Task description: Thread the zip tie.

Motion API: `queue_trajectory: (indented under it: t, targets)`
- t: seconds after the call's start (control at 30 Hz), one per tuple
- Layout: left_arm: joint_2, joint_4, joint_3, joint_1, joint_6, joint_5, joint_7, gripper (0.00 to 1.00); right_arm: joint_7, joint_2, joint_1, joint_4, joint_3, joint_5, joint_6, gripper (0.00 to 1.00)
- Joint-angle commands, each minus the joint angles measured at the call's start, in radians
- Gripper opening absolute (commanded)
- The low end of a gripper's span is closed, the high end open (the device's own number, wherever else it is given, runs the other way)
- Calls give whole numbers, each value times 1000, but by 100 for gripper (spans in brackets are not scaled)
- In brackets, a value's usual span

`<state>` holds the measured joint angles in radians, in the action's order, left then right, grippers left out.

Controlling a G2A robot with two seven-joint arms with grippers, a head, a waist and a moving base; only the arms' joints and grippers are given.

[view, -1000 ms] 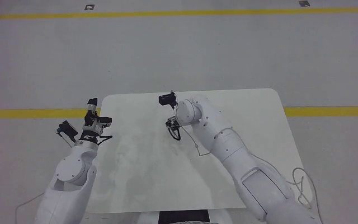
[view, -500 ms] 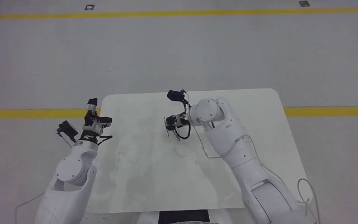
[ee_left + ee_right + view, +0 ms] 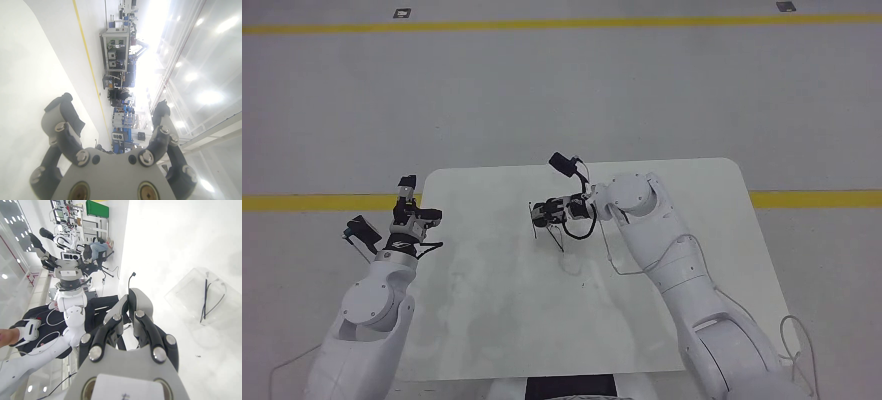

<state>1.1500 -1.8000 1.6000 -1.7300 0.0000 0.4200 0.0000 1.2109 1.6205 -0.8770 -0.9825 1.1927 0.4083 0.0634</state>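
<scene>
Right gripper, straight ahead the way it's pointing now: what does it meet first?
Probably the left gripper, open at the table edge. The right gripper, shut on the zip tie, points across the table toward it; heights are unclear, so it may pass clear.

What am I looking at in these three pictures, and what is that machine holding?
It is a robot with two arms, each ending in a two-fingered gripper. One picture looks down from above onto a white table. The other two come from a camera on each wrist, looking along the fingers. The right gripper is shut on a thin black zip tie, whose end sticks out past the fingertips. The left gripper is open and holds nothing, near the table's left edge. On the table lies a clear plastic bag with more black ties in it.
</scene>
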Motion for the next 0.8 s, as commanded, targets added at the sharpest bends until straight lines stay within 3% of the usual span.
queue_trajectory:
  t: [0.0, 0.23, 0.33, 0.43, 0.57, 0.6, 0.7, 0.77]
  targets:
    - [0, 0, 0, 0, 0, 0, 0, 100, 0, 0, 0, -1, 0, 1, 0, 0]
    - [0, 0, 0, 0, 0, 0, 0, 100, 0, 0, 0, -1, 0, 1, 0, 0]
    - [2, 10, -5, 5, -8, 4, -6, 100, -61, 2, -26, -11, 7, -60, -6, 0]
    - [0, 27, -9, 4, -44, -11, -77, 100, -112, 3, -38, -8, 18, -139, -10, 0]
    - [1, 47, -13, 1, -113, 26, -175, 100, -166, 5, -47, 3, 30, -231, 6, 0]
    - [2, 56, -15, 0, -113, 54, -199, 100, -185, 6, -51, 7, 34, -267, 13, 0]
    - [-2, 78, -7, 4, -163, 56, -302, 100, -220, 9, -58, 15, 34, -331, 26, 0]
    - [-6, 97, -3, 7, -198, 81, -422, 100, -244, 12, -61, 24, 32, -383, 33, 0]
